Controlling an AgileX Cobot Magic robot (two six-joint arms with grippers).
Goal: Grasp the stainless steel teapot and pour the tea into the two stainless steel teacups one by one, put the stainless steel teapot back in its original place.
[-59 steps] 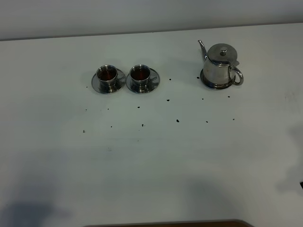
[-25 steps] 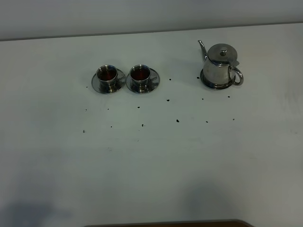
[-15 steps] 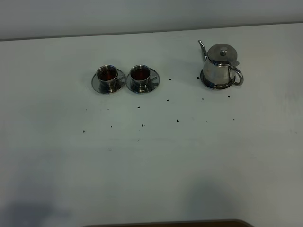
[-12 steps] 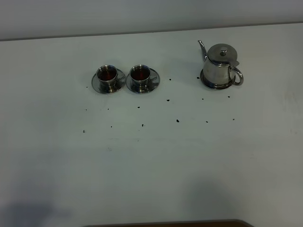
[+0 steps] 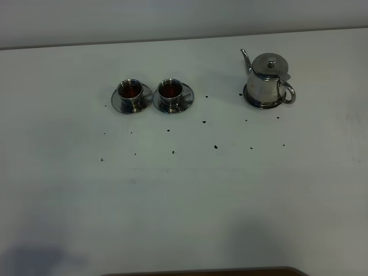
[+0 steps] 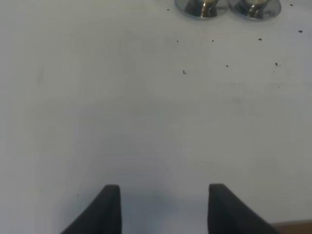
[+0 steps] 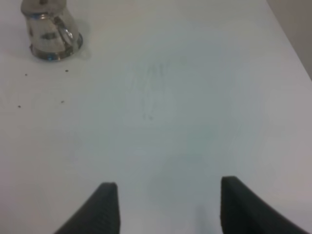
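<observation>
Teapot (image 5: 267,77) sits upright on its round steel saucer (image 5: 263,103) in the upper right of the high view, spout pointing left, loop handle to the right. Upper left of centre, two steel teacups (image 5: 130,92) (image 5: 171,91) stand side by side on their own saucers — dark tea in both. Dark specks (image 5: 215,146) dot the white table (image 5: 184,201).

Left wrist view: left gripper (image 6: 164,207) at the bottom edge, jaws spread, nothing between them; cup saucers (image 6: 201,7) at the top.

Right wrist view: right gripper (image 7: 167,209) low in frame, jaws wide apart and empty — teapot in the upper left corner.
</observation>
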